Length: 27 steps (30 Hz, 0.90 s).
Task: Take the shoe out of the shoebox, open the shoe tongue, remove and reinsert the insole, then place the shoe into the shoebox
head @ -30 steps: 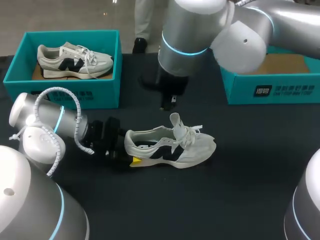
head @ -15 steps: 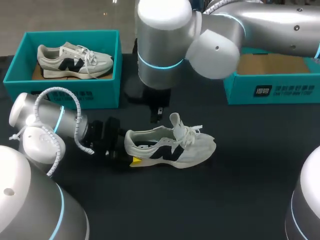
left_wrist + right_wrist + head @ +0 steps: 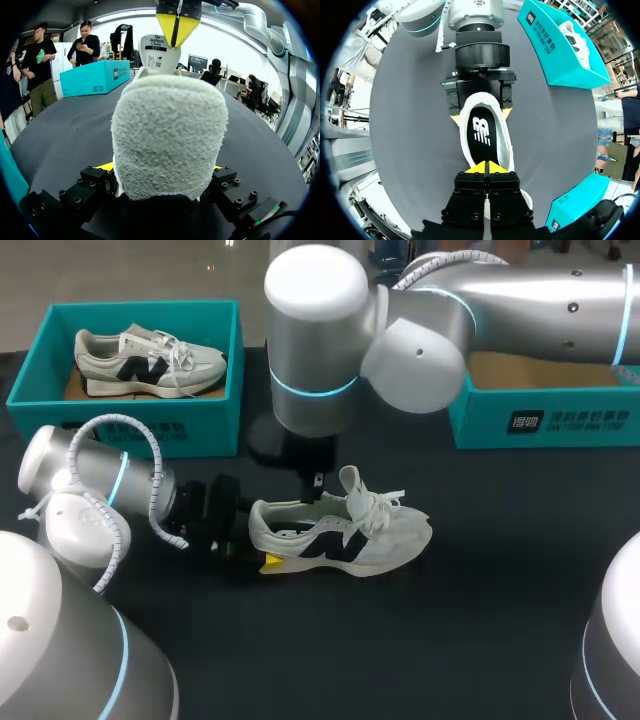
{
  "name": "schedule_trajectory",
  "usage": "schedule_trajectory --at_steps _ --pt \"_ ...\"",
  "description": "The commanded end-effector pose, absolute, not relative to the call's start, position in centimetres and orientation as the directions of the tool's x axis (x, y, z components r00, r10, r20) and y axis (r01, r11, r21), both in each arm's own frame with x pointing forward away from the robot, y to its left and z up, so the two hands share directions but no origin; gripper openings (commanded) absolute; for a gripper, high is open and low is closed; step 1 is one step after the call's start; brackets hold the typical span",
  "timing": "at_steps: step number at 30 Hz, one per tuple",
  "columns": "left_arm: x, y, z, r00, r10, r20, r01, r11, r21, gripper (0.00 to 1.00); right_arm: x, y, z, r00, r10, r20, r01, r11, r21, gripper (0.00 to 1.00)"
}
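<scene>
My left claw point(image 3: 480, 116) grasps the shoe point(image 3: 345, 530) by its heel on the desk point(image 3: 480, 620); my right claw point(image 3: 487, 168) hangs clenched, empty, above the insole point(image 3: 481, 132).

dark table point(image 3: 500, 620) bearing, near its middle, a white sneaker point(image 3: 340, 530) resting on its sole; a teal left shoebox point(image 3: 150, 430) stands at the far left edge, a teal right shoebox point(image 3: 560, 420) at the far right, well apart.

The silver left arm point(image 3: 85, 478) is ringed in cyan, with a white ribbed cable point(image 3: 155, 455) looped behind the left gripper point(image 3: 260, 536).
</scene>
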State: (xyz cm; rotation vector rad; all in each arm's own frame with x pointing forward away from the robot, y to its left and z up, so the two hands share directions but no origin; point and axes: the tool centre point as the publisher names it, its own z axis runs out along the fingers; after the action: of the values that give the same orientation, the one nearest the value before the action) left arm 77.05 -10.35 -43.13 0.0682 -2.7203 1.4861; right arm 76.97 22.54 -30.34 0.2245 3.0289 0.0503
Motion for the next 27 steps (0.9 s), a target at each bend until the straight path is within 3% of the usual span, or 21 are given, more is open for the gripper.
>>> schedule_trajectory --at_steps 1,9,27 --pt "77.1 -10.8 -44.0 -0.998 -0.021 0.056 -0.059 0.544 -0.837 0.00 77.1 23.3 -30.4 -0.983 0.149 -0.103 0.147 0.989 0.026 0.00" --pt "77.1 -10.8 -44.0 -0.998 -0.021 0.056 -0.059 0.544 -0.837 0.00 77.1 23.3 -30.4 -0.983 0.149 -0.103 0.147 0.989 0.026 0.00" --pt "77.1 -10.8 -44.0 -0.998 -0.021 0.056 -0.059 0.544 -0.837 0.00 77.8 22.5 -35.2 -0.990 0.129 -0.050 0.129 0.992 0.003 0.00"
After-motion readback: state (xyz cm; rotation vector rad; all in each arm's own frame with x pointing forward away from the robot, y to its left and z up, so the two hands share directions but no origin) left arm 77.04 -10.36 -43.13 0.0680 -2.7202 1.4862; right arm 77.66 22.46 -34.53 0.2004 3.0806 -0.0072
